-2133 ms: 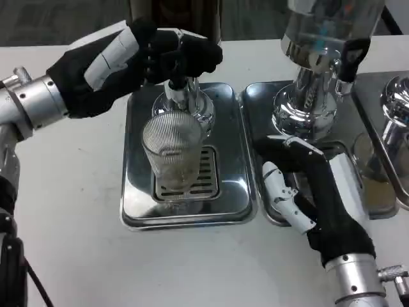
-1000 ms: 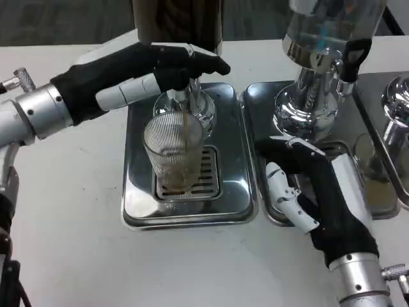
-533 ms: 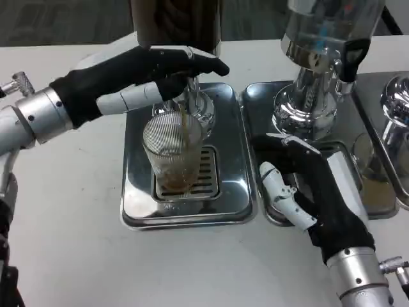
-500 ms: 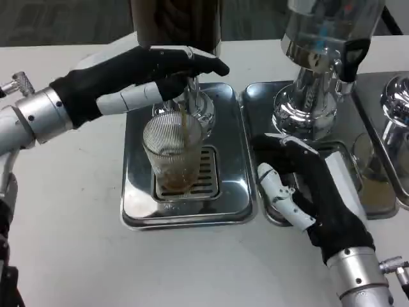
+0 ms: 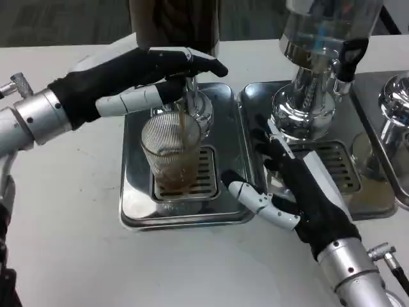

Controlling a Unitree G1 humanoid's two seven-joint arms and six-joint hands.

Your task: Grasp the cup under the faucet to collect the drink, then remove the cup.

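No brand, label or legible writing appears on any item in the head view. The cup (image 5: 170, 158), a ribbed clear glass, stands upright on the slotted grate of the left drip tray (image 5: 134, 204), directly beneath the faucet (image 5: 190, 97) of the left dispenser (image 5: 174, 22); a thin brown stream falls from the faucet into it, and brown liquid fills its lower part. The left hand (image 5: 137, 77) reaches in from the left above the cup, its fingers (image 5: 204, 62) extended and resting over the faucet lever area; whether they press it cannot be told, and they grip nothing that can be seen. The right hand (image 5: 295, 192) lies low over the seam between the left drip tray and the middle drip tray (image 5: 252, 105), fingers spread apart and holding nothing, its black-tipped fingers (image 5: 255, 201) pointing toward the cup but apart from it. The middle dispenser (image 5: 314, 70), chrome with a clear vessel, stands at the back of the middle tray; a third chrome dispenser (image 5: 395, 102) is cut by the right edge. The cup sits near the centre of its tray, with bare tray metal on its left and front. To its right a strip of tray separates it from the right hand. The white table (image 5: 70, 256) lies open in front of the trays and to the left, below the left forearm.
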